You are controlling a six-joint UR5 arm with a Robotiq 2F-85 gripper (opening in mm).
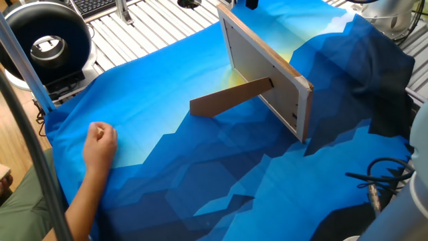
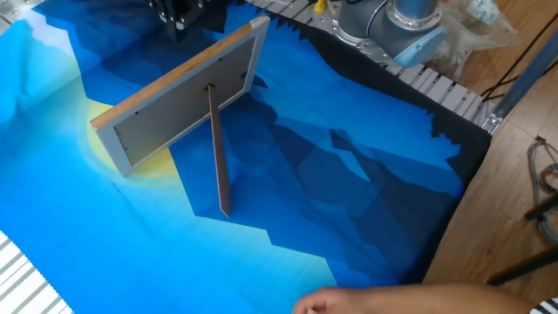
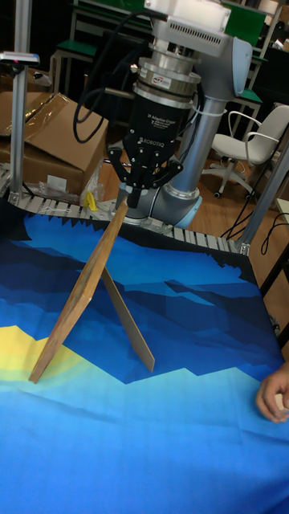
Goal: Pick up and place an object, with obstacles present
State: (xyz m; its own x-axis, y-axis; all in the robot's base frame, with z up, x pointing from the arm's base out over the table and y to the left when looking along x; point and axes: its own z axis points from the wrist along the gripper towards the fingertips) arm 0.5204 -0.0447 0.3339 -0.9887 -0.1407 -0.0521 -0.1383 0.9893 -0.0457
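The object is hidden; a person's hand point(image 1: 100, 141) rests as a closed fist on the blue cloth at the near left, also seen as the hand point(image 3: 276, 396) at the right edge. The obstacle, a large wood-edged board point(image 1: 265, 68) with a grey-white face, stands tilted on its brown cardboard prop point(image 1: 231, 98). From the other side the board point(image 2: 181, 103) leans on the thin prop point(image 2: 218, 164). My gripper point(image 3: 138, 193) hangs just above the board's top edge point(image 3: 112, 229), far from the hand. It is nearly closed with nothing in it.
The robot base point(image 2: 408, 24) stands behind the cloth. A black round device point(image 1: 45, 41) sits at the far left corner on metal slats. Cables point(image 1: 378, 179) lie at the right edge. A person's arm point(image 1: 79, 207) reaches in from the near left.
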